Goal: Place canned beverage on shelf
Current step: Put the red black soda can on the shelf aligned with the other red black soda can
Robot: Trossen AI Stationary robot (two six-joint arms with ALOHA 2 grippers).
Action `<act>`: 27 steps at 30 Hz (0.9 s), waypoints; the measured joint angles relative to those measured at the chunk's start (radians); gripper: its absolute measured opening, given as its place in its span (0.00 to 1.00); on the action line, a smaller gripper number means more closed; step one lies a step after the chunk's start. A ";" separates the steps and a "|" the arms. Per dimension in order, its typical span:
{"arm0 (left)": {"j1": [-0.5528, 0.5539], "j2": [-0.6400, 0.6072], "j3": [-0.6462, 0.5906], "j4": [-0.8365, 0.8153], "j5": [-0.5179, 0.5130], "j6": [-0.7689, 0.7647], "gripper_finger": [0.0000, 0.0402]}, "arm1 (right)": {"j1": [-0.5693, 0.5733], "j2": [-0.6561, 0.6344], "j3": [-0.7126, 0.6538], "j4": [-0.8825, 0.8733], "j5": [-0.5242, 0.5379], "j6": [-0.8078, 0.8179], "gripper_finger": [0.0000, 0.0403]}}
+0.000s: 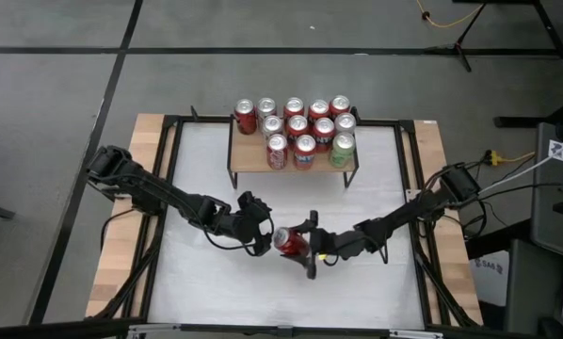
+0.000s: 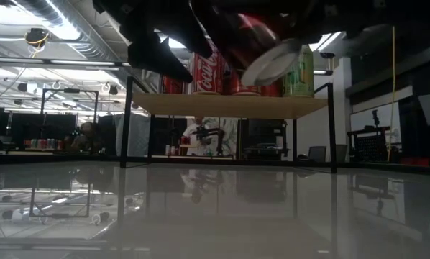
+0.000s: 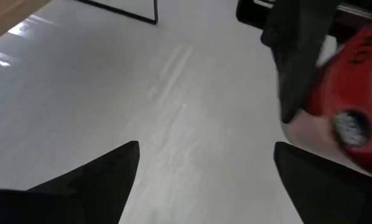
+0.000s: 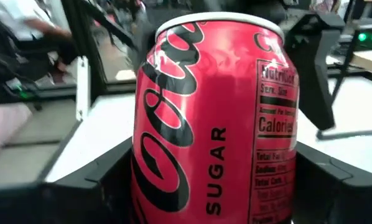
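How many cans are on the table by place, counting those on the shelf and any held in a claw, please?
Cans on the shelf: 12
Red can in the right claw: 1
Total: 13 cans

1. Red cola can [image 4: 214, 118], between the right gripper's [image 1: 302, 247] fingers: thin metal, glossy printed red skin with black lettering, bright bare-metal rim.
2. Right gripper fingers [image 4: 332, 180], flanking the can: dark matt plastic, smooth.
3. Left gripper [image 3: 204, 180] fingers, spread apart just beside the can: dark, matt, smooth.
4. Table [image 1: 216, 282], below both sets of fingers: smooth white top, glossy enough to mirror the room in the low view; light wood side planks; black metal frame.
5. Shelf [image 2: 229, 105], well beyond the fingers: pale matt wood plank, thin black metal legs.
6. Cans on the shelf [image 1: 304, 130]: shiny metal, silver tops, red or green printed sides.
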 joint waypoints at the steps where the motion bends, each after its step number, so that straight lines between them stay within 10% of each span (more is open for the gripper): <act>1: -0.001 0.000 0.000 0.000 0.000 0.002 0.92 | 0.000 -0.001 0.006 -0.024 0.010 -0.002 0.75; 27: -0.007 0.001 -0.002 0.002 0.004 0.000 0.92 | -0.041 -0.002 0.018 -0.262 0.016 -0.006 0.77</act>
